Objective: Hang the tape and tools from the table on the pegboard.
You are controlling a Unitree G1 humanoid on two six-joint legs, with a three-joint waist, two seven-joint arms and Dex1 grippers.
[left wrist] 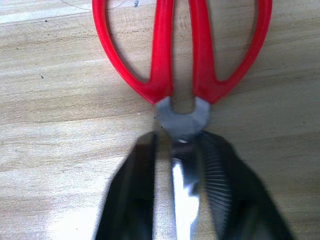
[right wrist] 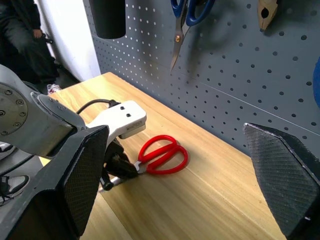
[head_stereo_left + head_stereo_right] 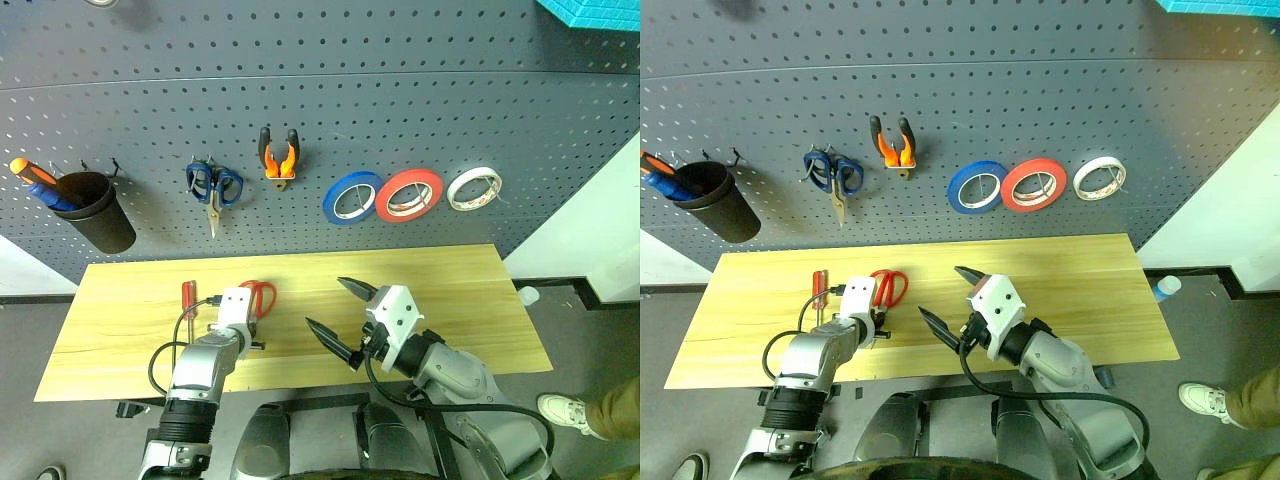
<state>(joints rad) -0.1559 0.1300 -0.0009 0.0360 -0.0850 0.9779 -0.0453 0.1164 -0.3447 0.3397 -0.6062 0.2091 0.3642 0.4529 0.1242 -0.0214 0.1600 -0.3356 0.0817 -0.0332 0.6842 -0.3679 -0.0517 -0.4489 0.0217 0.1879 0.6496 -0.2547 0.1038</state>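
Pegboard carries pliers and red tape above the desk. Red-handled scissors lie flat on the desk, blades between the closing left fingers. Right fingers hover spread wide, empty. Red-handled screwdriver lies beside.

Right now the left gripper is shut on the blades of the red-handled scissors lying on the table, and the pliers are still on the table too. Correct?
Not quite. The pliers already hang on the pegboard, as the left eye view shows. The left gripper is still closing on the blades.
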